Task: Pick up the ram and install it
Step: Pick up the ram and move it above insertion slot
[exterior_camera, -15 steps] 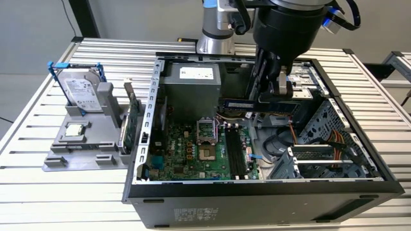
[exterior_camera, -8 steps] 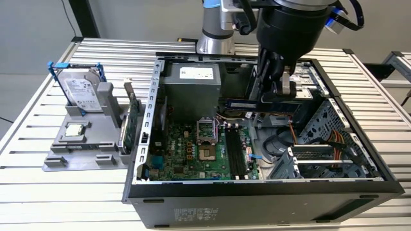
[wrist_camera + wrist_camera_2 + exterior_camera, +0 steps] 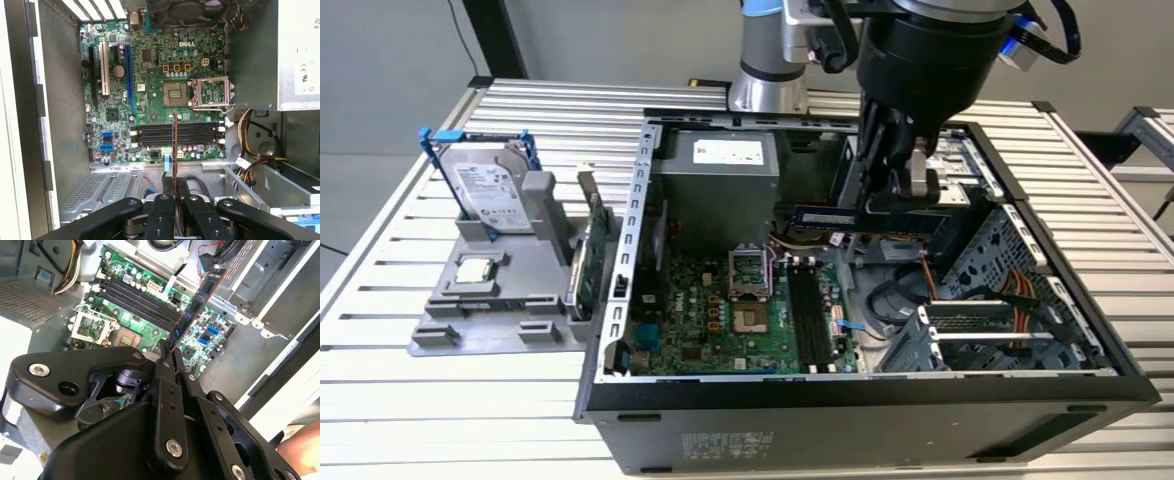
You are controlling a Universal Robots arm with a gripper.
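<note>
Ram (image 3: 825, 213) pinched in the pincer (image 3: 887, 207), memory slots (image 3: 811, 312) at its seven o'clock in the exterior view; skew at entry could jam or crack it.

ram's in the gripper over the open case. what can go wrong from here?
1. The ram sits crosswise to the memory slots in the exterior view; pushed down like this, it would likely hit the board rather than seat.
2. The gripper pinches it near the middle, so the ends could pivot under insertion force.
3. Loose cables near the slots might snag.
</note>
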